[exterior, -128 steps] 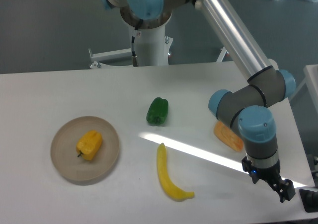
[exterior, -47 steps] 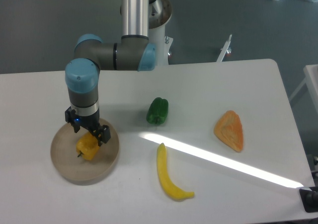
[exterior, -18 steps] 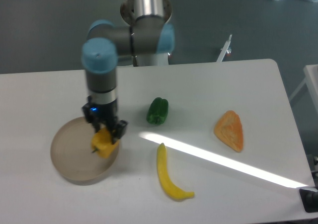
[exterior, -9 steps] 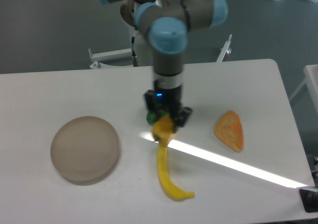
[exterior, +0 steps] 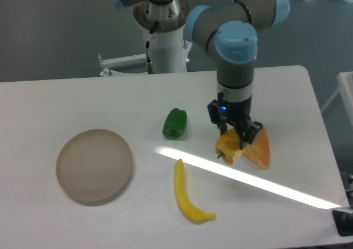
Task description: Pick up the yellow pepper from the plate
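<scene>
Table (exterior: pixel 83 100): white, carrying everything below.
Plate (exterior: pixel 95 165): now bare at the left; the pepper has gone from it.
Gripper (exterior: pixel 236 137): has travelled right, fingers pinching the yellow pepper.
Yellow pepper (exterior: pixel 229 148): held beside the orange wedge (exterior: pixel 258 148), well apart from the plate; the pick looks done.
Green pepper (exterior: pixel 175 122), banana-shaped item (exterior: pixel 187 195): unmoved.
</scene>
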Tool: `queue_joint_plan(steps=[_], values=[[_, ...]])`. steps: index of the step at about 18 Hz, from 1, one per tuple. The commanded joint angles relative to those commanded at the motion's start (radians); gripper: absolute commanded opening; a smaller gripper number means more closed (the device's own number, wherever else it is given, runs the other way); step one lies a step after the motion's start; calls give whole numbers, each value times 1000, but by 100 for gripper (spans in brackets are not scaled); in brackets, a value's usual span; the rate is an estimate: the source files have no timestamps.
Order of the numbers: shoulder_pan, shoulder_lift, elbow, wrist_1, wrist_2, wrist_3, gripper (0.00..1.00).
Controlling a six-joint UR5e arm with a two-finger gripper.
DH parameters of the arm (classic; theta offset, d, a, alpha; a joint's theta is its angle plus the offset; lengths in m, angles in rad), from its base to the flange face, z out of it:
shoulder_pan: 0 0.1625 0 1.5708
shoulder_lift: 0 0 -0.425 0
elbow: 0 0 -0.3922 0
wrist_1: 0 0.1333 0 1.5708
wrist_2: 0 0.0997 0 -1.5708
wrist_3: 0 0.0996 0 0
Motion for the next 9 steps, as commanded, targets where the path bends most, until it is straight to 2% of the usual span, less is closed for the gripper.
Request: queue_joint_plan(steps=[9], values=[[18,-23,15,6,-5,-2,37]])
